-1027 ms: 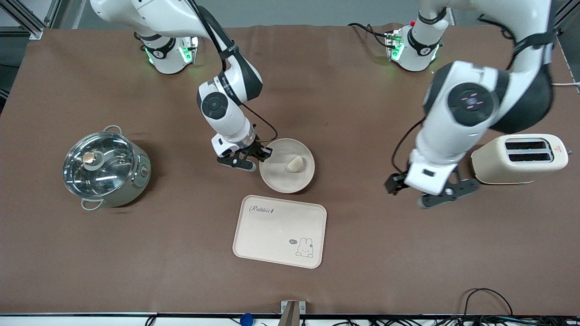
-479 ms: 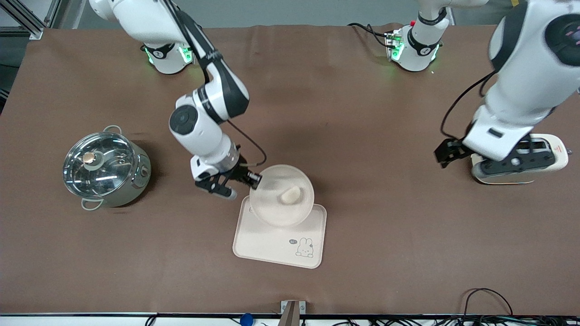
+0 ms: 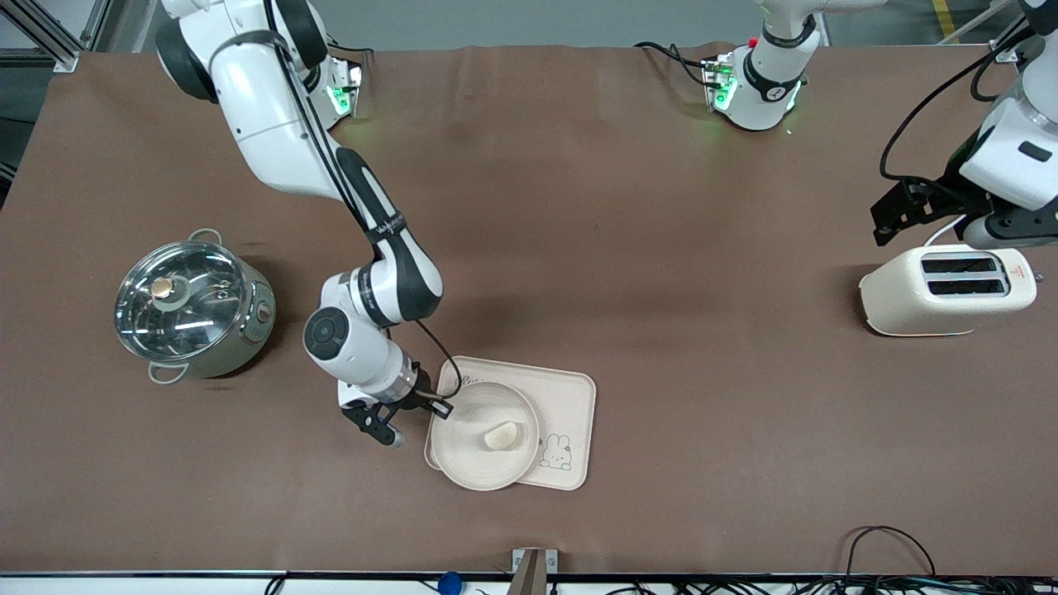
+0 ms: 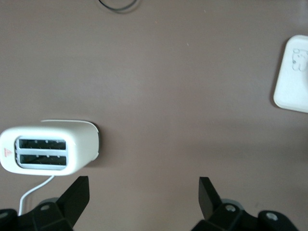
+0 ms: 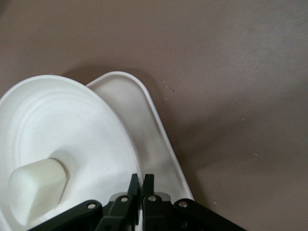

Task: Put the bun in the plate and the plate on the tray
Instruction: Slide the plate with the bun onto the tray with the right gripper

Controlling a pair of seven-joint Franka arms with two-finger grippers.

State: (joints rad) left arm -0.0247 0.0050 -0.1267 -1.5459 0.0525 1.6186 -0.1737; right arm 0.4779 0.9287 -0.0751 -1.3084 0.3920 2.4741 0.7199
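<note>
The round cream plate (image 3: 471,450) holds the small cream-white bun (image 3: 502,435) and lies over the cream Rabbit tray (image 3: 569,397), at the tray's corner nearest the camera and the right arm's end. My right gripper (image 3: 438,406) is shut on the plate's rim. In the right wrist view the fingers (image 5: 142,182) pinch the rim of the plate (image 5: 62,125), with the bun (image 5: 36,185) in it and the tray (image 5: 144,125) beneath. My left gripper (image 3: 897,216) is open and empty, up in the air over the toaster, its jaws wide apart in the left wrist view (image 4: 144,192).
A steel pot with a glass lid (image 3: 192,306) stands at the right arm's end. A cream toaster (image 3: 950,289) stands at the left arm's end, also in the left wrist view (image 4: 45,154). The tray's corner shows in the left wrist view (image 4: 293,77).
My right gripper carried the plate with the bun toward the camera, from the bare table to over the tray. My left arm rose and drew back toward its base, over the toaster.
</note>
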